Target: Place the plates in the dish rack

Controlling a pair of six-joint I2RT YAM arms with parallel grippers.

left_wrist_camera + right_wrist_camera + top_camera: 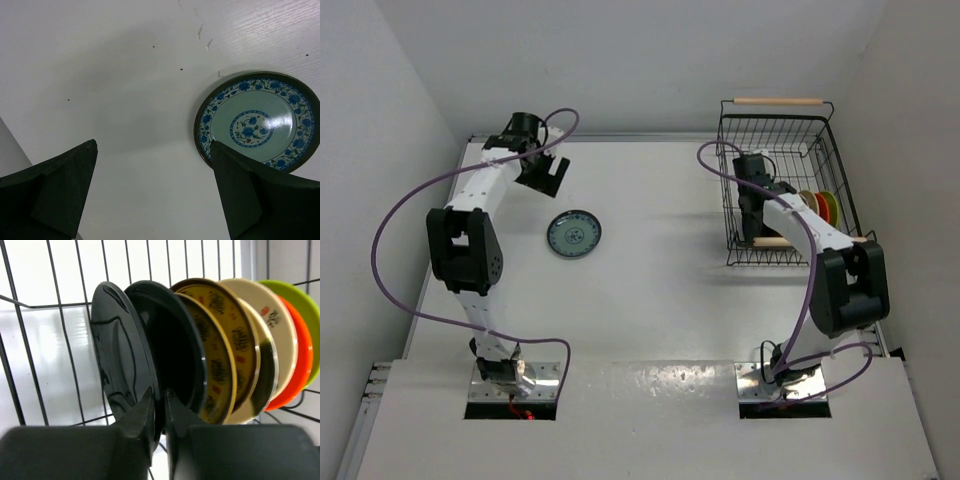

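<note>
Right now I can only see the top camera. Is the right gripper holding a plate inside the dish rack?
Observer: Yes. Its wrist camera shows the right gripper pinching the rim of a glossy black plate, which stands on edge at the front of the row.
Operator: Is the left gripper open, and is it over the blue plate?
Observer: The left gripper is open, but the blue-flowered plate lies flat off to one side of its fingers, not between them.
</note>
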